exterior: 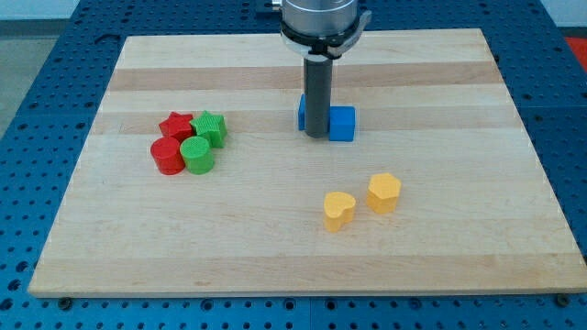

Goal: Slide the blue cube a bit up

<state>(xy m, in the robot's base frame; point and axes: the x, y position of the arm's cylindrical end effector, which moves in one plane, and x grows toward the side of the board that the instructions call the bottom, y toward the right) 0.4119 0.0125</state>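
Note:
A blue cube (342, 124) sits on the wooden board (303, 238), a little above its middle. My dark rod comes down from the view's top and my tip (315, 136) rests at the cube's left side, touching or nearly touching it. A second blue block (301, 112) shows just left of the rod, mostly hidden behind it; its shape cannot be made out.
At the view's left is a tight cluster: a red star (176, 124), a green star (210, 127), a red cylinder (167, 156) and a green cylinder (197, 155). Below the cube lie a yellow heart (338, 210) and a yellow hexagonal block (383, 192).

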